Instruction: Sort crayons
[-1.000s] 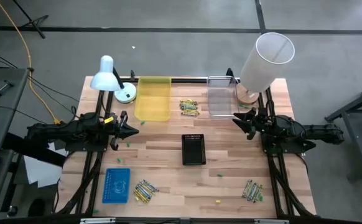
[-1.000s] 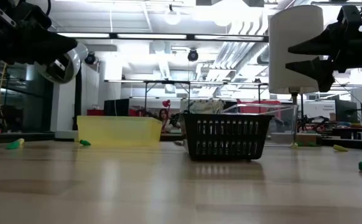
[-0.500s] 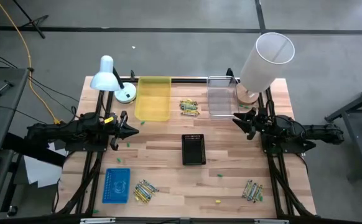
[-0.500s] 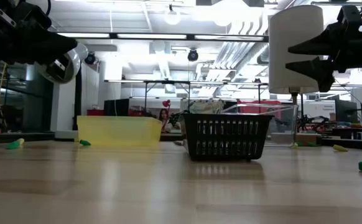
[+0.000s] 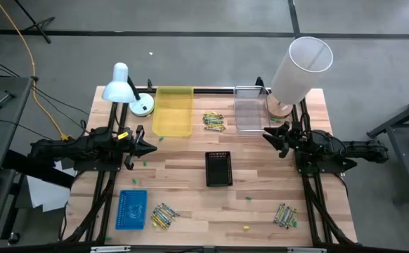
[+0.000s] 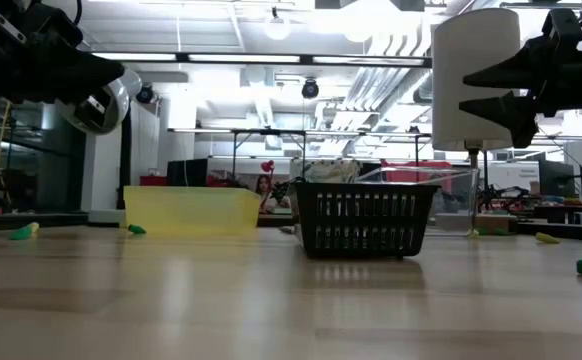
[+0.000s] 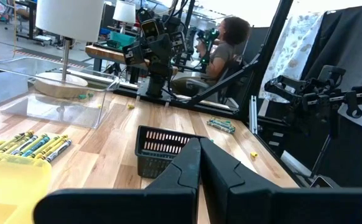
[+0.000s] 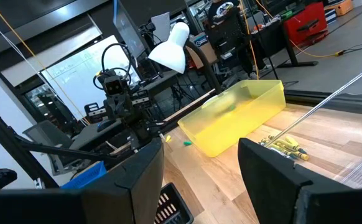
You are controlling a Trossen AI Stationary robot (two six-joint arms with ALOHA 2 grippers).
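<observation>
Sitting: yellow tray (image 5: 172,111), clear tray (image 5: 247,114), black basket (image 5: 218,169) | left hand (image 5: 151,147) closed | right hand (image 5: 266,134) open

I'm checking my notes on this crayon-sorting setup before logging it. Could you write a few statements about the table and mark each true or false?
1. The black basket sits near the middle of the table. True.
2. The yellow tray is full of crayons. False: it looks empty; a crayon pile lies on the wood beside it.
3. The right tool is open and holds nothing. True.
4. The left tool grips a crayon. False: it is shut on nothing.
5. The blue tray sits at the table's far edge. False: it sits at the near edge, on the left arm's side.
</observation>
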